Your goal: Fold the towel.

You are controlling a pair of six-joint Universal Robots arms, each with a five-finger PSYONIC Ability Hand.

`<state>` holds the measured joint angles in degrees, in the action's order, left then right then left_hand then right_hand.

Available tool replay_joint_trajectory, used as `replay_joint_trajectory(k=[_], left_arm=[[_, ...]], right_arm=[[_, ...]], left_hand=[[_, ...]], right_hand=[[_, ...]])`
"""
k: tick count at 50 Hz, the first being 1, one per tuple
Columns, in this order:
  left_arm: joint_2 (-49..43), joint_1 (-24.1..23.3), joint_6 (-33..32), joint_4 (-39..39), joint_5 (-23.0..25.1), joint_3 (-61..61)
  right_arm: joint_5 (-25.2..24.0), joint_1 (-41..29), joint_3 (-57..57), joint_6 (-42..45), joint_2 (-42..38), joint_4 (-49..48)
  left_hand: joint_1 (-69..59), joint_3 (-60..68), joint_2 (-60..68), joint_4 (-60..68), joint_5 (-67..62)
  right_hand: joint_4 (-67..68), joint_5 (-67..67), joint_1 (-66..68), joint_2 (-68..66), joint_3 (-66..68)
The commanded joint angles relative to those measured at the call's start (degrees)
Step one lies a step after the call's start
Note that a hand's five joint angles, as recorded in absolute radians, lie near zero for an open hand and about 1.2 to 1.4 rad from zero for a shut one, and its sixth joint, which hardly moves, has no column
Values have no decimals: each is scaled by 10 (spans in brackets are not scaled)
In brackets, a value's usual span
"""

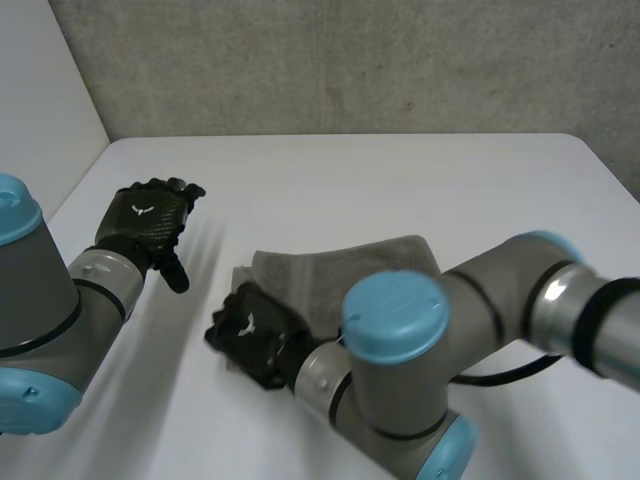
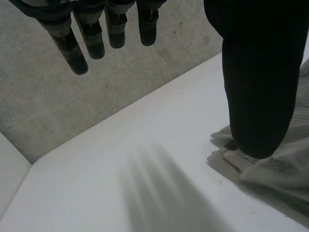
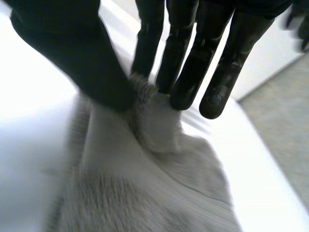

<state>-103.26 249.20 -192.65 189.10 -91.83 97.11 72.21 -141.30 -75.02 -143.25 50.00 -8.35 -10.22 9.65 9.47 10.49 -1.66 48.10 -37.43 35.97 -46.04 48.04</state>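
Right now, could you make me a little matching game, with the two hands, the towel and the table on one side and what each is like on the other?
1 left hand
2 right hand
3 towel
4 table

A white
B pinching cloth between thumb and fingers
C grey, bunched at one edge
D fingers straight, holding nothing

Pairs: 1-D, 2-B, 3-C, 4-A

Plain light-grey towel (image 1: 340,275) with a fine ribbed weave; plain white table (image 1: 400,180); mottled grey wall (image 1: 350,60) with darker speckles. The left hand (image 1: 150,222) and right hand (image 1: 255,335) are black, each bearing a small white emblem on its back. The arms (image 1: 490,290) are grey with light-blue caps (image 1: 395,312).
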Motion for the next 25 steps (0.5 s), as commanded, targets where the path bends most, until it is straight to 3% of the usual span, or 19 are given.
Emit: replay_joint_trajectory(k=[1, 5, 10, 19, 24, 25], left_arm=[[0, -1, 0, 6, 1, 4], [0, -9, 0, 9, 3, 6], [-1, -22, 0, 14, 4, 6], [-39, -92, -1, 24, 2, -8], [-55, -109, -1, 30, -1, -11], [-55, -109, -1, 30, -1, -11]], right_arm=[[21, 0, 10, -9, -1, 6], [39, 27, -7, -29, 49, 11], [44, 141, -93, -112, 148, 22], [36, 272, -231, -128, 186, 25], [33, 322, -288, -101, 186, 17], [29, 331, -297, -92, 181, 14]], left_hand=[[2, 4, 5, -5, 17], [2, 4, 5, -5, 17], [2, 4, 5, -5, 17], [2, 4, 5, -5, 17], [2, 4, 5, -5, 17], [2, 4, 5, -5, 17]], right_hand=[[-381, 374, -260, 360, -380], [-381, 374, -260, 360, -380], [-381, 374, -260, 360, -380], [-381, 374, -260, 360, -380], [-205, 199, -84, 185, -205], [-110, 104, 11, 90, -110]])
